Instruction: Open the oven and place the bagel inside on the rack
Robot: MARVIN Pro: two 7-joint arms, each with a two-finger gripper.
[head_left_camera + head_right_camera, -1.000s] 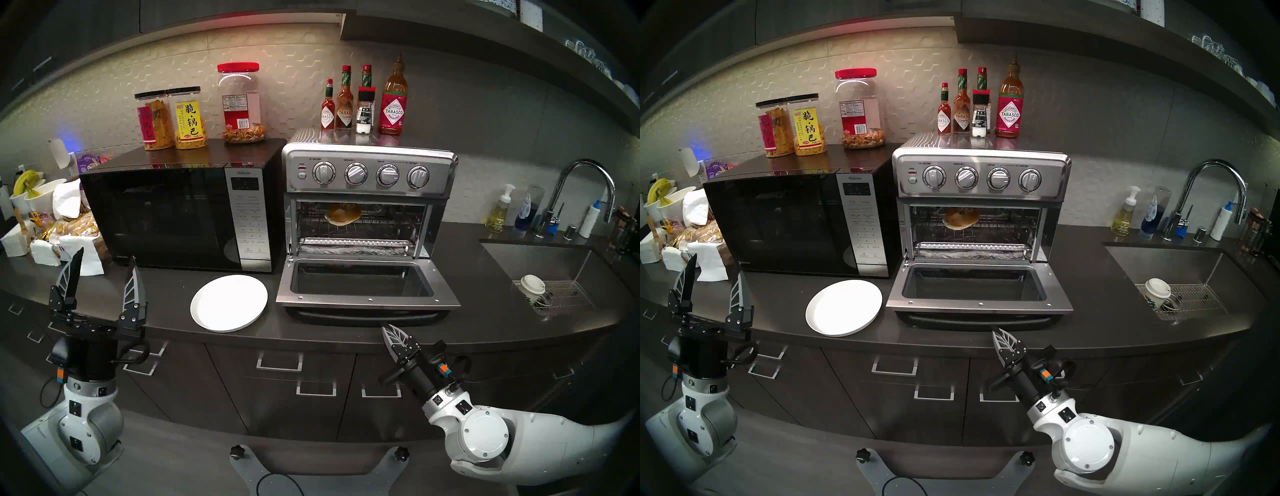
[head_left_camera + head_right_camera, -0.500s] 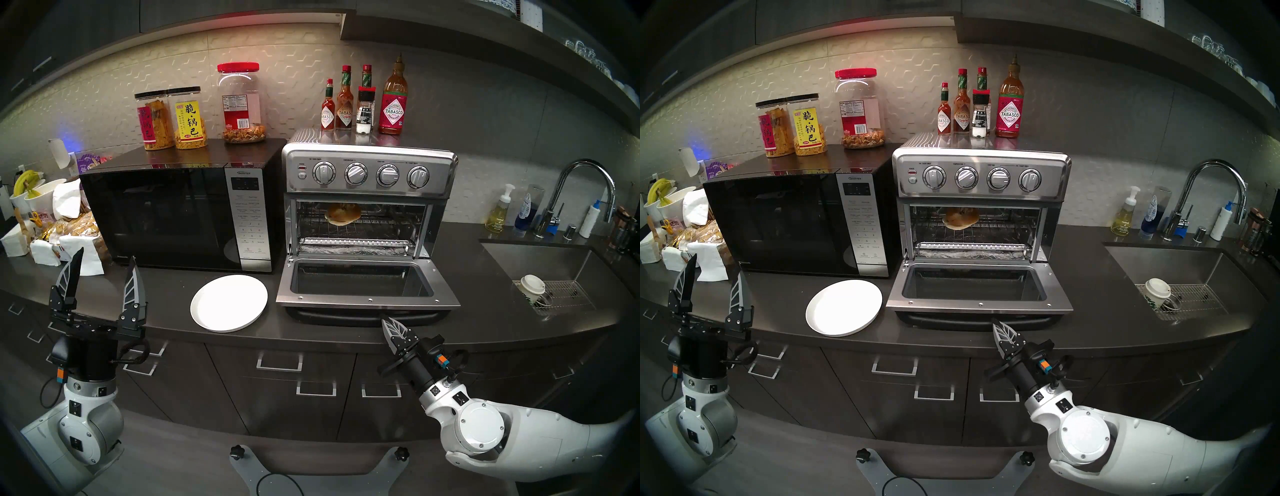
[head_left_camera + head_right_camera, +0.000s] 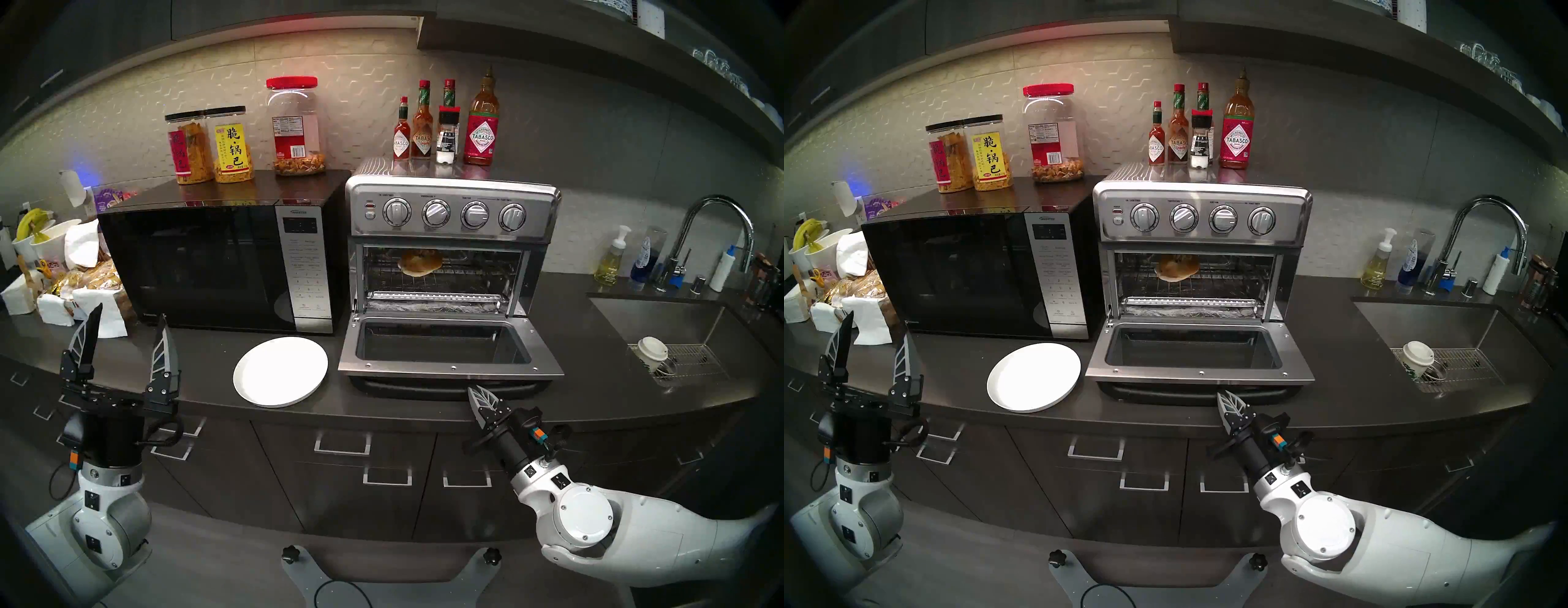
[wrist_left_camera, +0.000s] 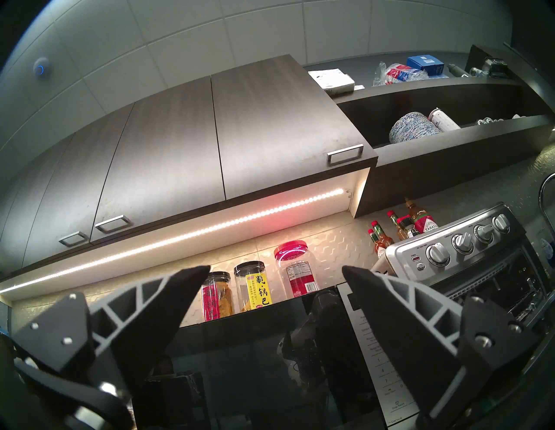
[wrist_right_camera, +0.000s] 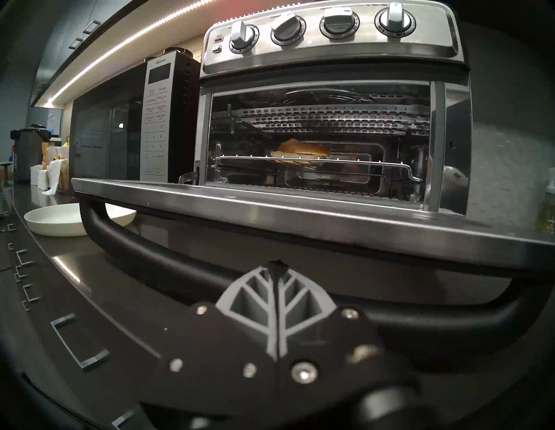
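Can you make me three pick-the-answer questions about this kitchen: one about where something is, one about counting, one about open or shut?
1. Where is the bagel?
A. on the plate
B. on the rack in the oven
C. in the sink

2. How many knobs does the oven have?
A. two
B. four
C. six

3. How is the oven door?
A. shut
B. half open
C. folded down flat

Answers:
1 B, it lies on the rack; the plate is bare.
2 B, four round knobs sit in a row.
3 C, the door lies flat, the cavity showing.
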